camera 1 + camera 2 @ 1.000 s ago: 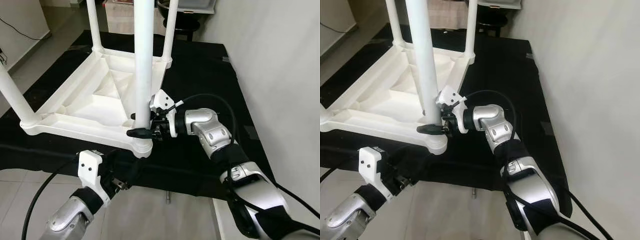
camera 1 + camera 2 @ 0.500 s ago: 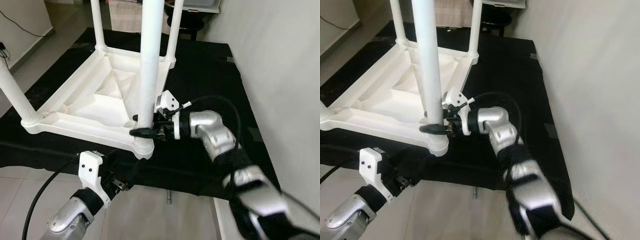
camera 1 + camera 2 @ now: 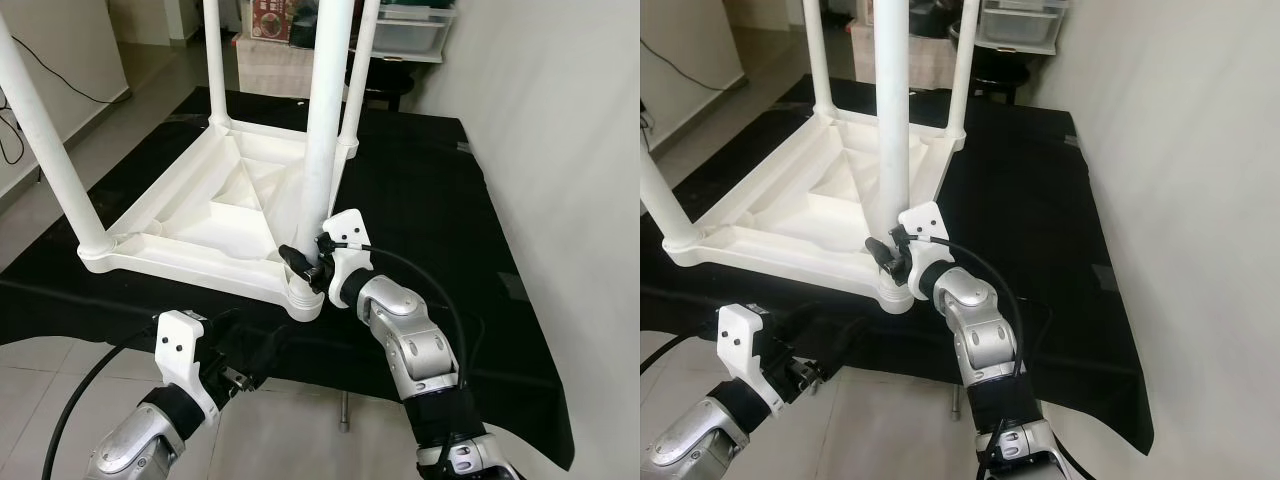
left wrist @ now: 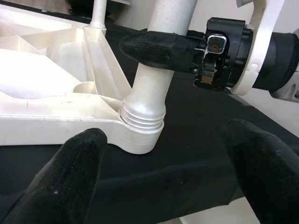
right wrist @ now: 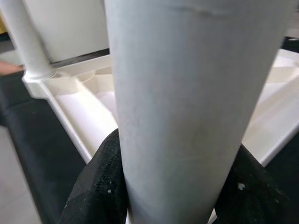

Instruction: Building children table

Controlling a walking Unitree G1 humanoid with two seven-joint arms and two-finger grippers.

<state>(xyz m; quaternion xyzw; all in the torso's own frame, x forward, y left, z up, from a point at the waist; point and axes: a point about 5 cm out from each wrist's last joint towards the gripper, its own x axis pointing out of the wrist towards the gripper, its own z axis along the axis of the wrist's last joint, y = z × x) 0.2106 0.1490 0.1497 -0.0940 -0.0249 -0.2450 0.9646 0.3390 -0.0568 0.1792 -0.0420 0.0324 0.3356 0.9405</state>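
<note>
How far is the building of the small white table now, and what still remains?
Done: the upside-down white table top on the black cloth has four legs standing in its corner sockets. In hand: the right tool grips the nearest leg just above its threaded socket; the left tool waits open below the edge. Left: probably tightening this leg, then turning the table upright.

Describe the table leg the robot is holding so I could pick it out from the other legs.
A white plastic table lies upside down on a black cloth, its four legs pointing up. The held leg stands in the corner nearest the robot, at the cloth's front edge. It alone has the right gripper closed around it just above its socket; the left gripper is open below it.
</note>
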